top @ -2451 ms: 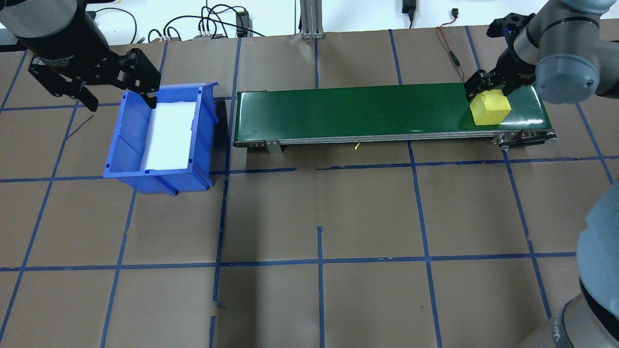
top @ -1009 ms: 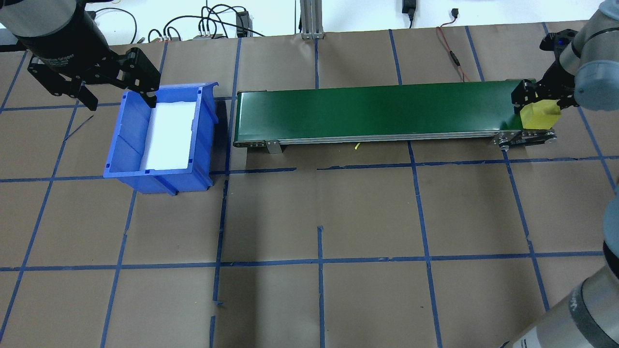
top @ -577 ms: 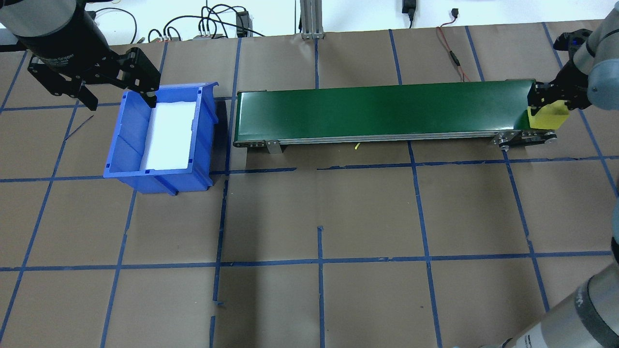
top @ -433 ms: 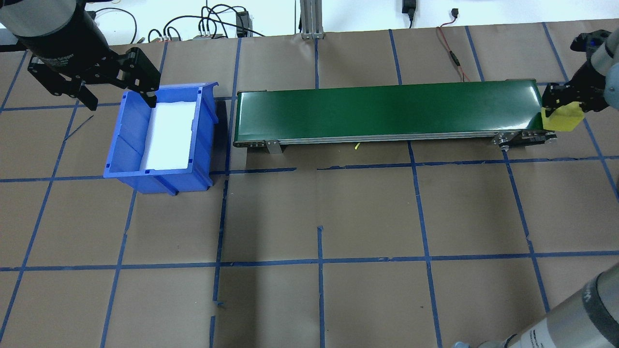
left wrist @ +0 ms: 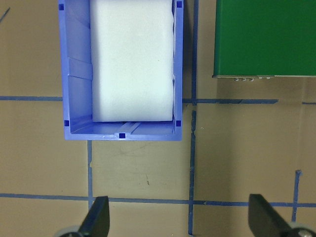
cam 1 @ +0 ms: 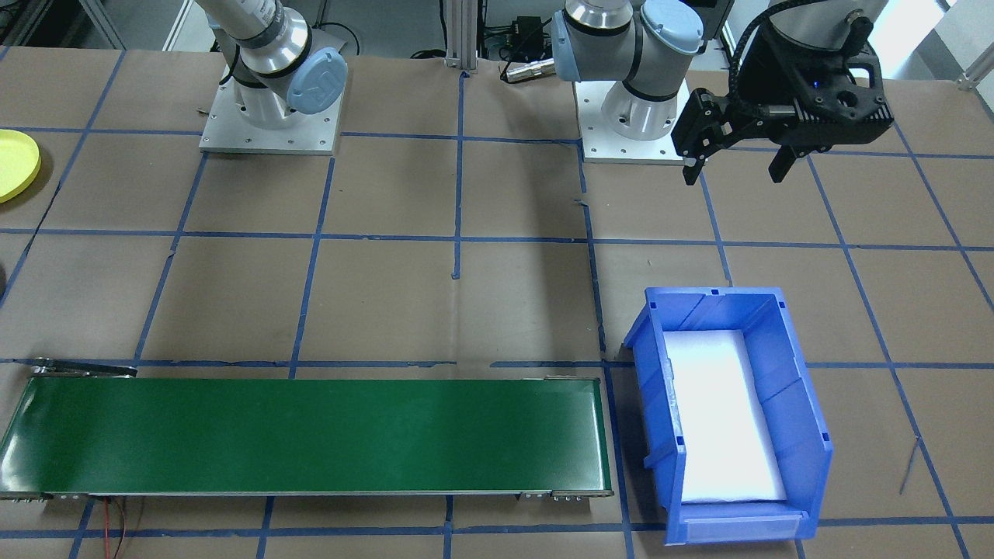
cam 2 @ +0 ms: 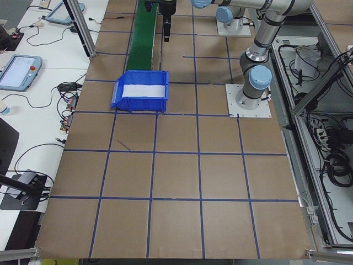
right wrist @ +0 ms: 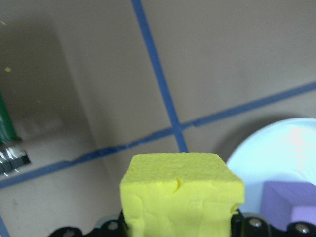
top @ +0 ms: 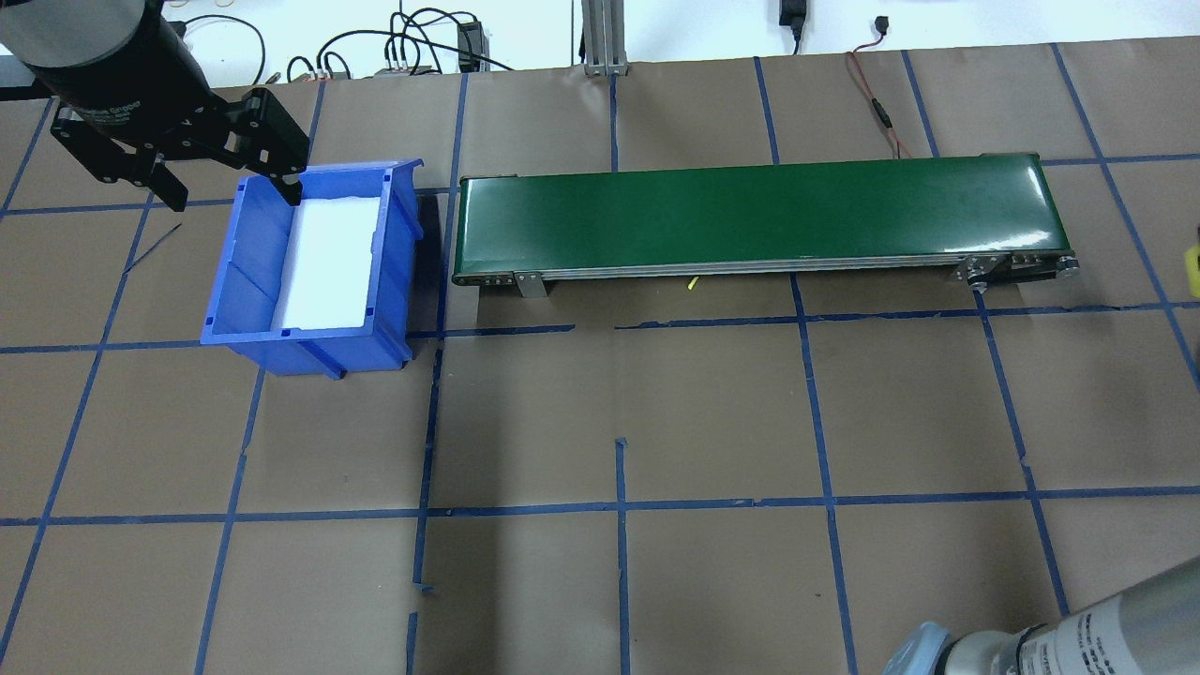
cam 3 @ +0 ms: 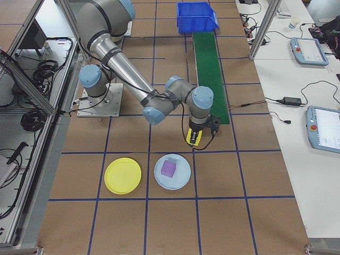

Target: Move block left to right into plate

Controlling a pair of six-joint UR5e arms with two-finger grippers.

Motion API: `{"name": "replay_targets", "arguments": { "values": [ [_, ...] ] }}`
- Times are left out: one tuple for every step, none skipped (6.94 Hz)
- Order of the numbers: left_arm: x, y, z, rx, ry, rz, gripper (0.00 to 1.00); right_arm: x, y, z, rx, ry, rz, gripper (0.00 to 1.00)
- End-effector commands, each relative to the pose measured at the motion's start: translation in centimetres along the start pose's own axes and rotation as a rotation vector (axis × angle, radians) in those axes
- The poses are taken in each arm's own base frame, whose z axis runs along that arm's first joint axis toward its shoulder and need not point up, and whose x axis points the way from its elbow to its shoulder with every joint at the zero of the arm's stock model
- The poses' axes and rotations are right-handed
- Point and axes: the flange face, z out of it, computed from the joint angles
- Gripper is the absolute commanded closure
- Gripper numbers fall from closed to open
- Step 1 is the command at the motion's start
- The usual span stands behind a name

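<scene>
My right gripper (cam 3: 195, 139) is shut on a yellow foam block (right wrist: 182, 197), which it holds above the table just past the conveyor's right end. The block (cam 3: 194, 137) hangs close to a light blue plate. Farther toward the robot's base lies the bright yellow plate (cam 3: 123, 176), bare and apart from the gripper; its edge also shows as the plate (cam 1: 12, 163) in the front view. At the other end of the table, my left gripper (top: 234, 199) hovers open over the blue bin's far rim, and the open left gripper (left wrist: 180, 222) holds nothing.
A light blue plate (cam 3: 172, 171) carries a purple block (cam 3: 169, 168), beside the held block. The green conveyor belt (top: 750, 216) is bare. A blue bin (top: 244, 272) with white foam inside stands at its left end. Brown paper with blue tape lines covers the table.
My right gripper has carried the yellow block off the conveyor's right end and out past the overhead view's right edge. The left arm has stayed almost still.
</scene>
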Motion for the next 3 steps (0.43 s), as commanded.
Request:
{"name": "replay_targets", "arguments": {
  "values": [
    [0.1, 0.0, -0.1, 0.001, 0.001, 0.001, 0.0, 11.0, 9.1, -0.4, -0.07, -0.061, 0.018, 0.91],
    [0.0, 0.0, -0.1, 0.001, 0.0, 0.001, 0.0, 16.3, 14.7, 3.2, -0.092, -0.114, -0.019, 0.91],
    [0.0, 0.0, -0.1, 0.001, -0.001, 0.001, 0.0, 21.8, 19.8, 4.9, -0.05, -0.077, 0.02, 0.91]
  ]
}}
